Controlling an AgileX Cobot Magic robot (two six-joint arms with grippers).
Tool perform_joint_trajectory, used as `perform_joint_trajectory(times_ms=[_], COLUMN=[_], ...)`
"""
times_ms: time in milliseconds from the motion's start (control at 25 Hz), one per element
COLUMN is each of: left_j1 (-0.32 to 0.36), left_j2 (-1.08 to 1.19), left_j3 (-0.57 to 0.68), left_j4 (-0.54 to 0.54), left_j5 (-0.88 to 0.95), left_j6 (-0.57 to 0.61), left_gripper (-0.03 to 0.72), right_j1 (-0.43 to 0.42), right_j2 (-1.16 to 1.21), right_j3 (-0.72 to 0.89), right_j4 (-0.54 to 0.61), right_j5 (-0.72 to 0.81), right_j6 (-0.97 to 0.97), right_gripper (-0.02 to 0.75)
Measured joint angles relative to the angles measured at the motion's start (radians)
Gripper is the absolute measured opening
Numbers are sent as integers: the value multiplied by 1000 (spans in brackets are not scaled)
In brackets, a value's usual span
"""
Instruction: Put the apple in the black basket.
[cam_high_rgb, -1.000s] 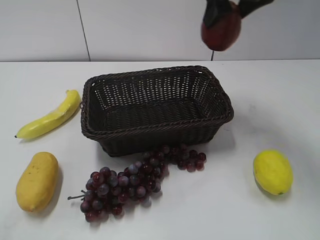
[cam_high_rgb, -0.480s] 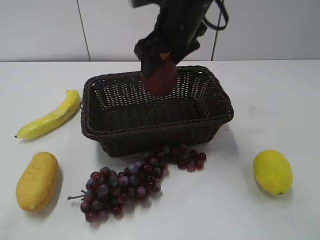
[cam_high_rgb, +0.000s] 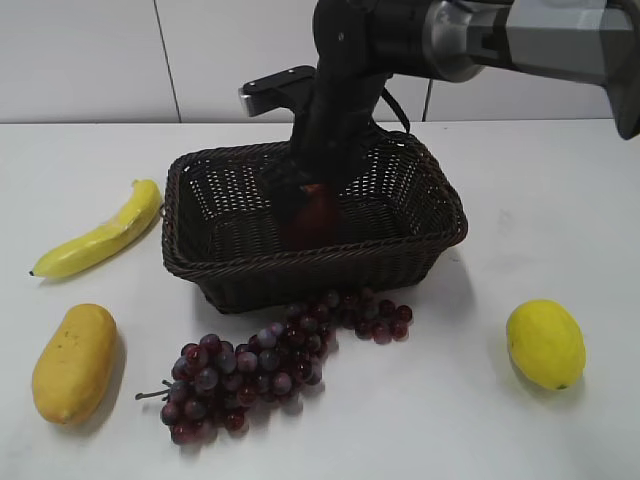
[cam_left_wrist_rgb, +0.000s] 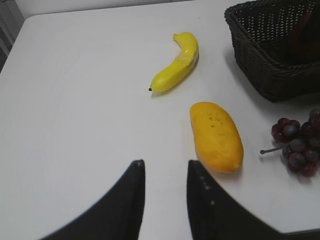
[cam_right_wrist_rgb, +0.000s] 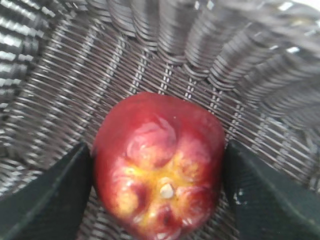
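The dark red apple is low inside the black basket, near its middle. My right gripper reaches down into the basket and is shut on the apple. In the right wrist view its two jaws press the sides of the apple, with the woven basket floor just beneath. I cannot tell whether the apple touches the floor. My left gripper is open and empty above the bare table; a corner of the basket shows at that view's top right.
A banana lies left of the basket and a yellow mango at the front left. A purple grape bunch lies against the basket's front wall. A lemon sits at the front right.
My right arm carried the apple from high at the back right, leftward and down, into the basket. The left gripper and the other fruit have not moved.
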Motion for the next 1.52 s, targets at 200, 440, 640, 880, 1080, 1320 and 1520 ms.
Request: perform_joint_trajectory(times_ms=[200,440,640,880,1080,1320,1520], left_j1=[0,0,0,0,0,0,0], left_j2=[0,0,0,0,0,0,0], left_j3=[0,0,0,0,0,0,0], left_j4=[0,0,0,0,0,0,0], left_j5=[0,0,0,0,0,0,0], left_j6=[0,0,0,0,0,0,0], left_gripper=[223,223,223,223,223,223,223], right_j1=[0,0,-8,-33,-82,-192,-235], right_j2=[2,-14,-123,-302,-422,-609,-841], right_j3=[0,-33,-115,-130,-122,71,412], right_j4=[-2,-29,-47,-106,-190,-202,-206], right_j5=[-13,33,101,174,286,303,266], right_j6=[0,-1,-1,-11,-3,30,85], right_gripper=[668,668,662,646,626,598,594])
